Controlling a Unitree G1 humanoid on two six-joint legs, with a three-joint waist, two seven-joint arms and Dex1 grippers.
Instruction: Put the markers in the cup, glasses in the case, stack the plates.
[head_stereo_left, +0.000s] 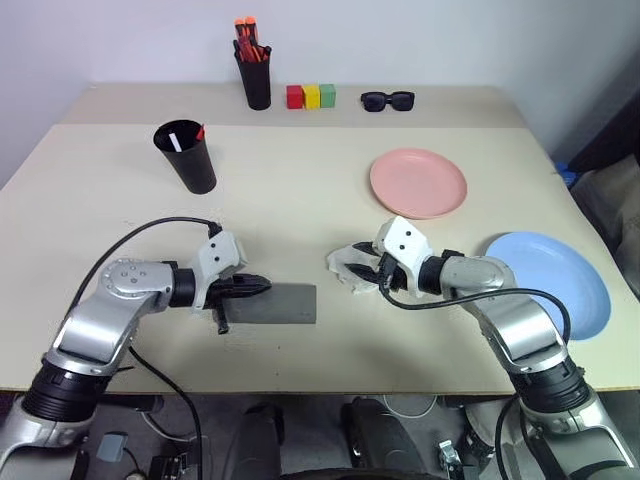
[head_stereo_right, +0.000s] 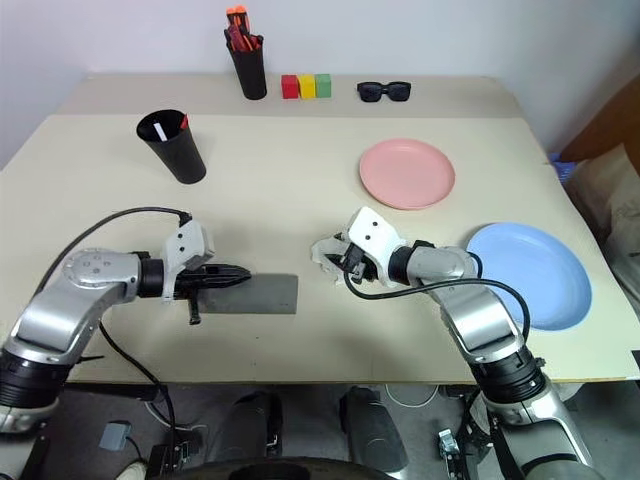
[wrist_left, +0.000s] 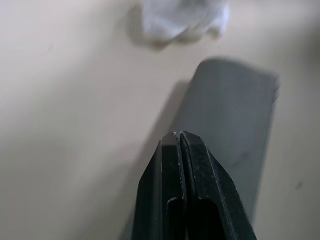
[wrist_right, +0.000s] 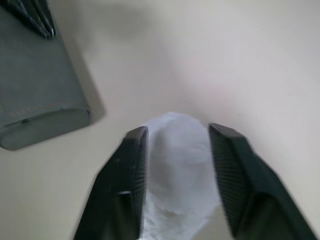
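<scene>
Risk: right jaws (wrist_right: 177, 145) stand apart around a white crumpled cloth (head_stereo_left: 350, 268); glasses are at the back of the table, so closing may grab only cloth. Left jaws (head_stereo_left: 258, 285) are pressed together, empty, tips over the near end of the closed case (head_stereo_left: 275, 304) on the table (head_stereo_left: 300, 190); a nudge could shove it. Case is well left of the right jaws.

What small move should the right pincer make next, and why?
Probably keep the right pincer at the white cloth and close on it. Its fingers stand open around the cloth without gripping it, the grey case lies closed, and the pink plate and the blue plate are not yet stacked.
</scene>
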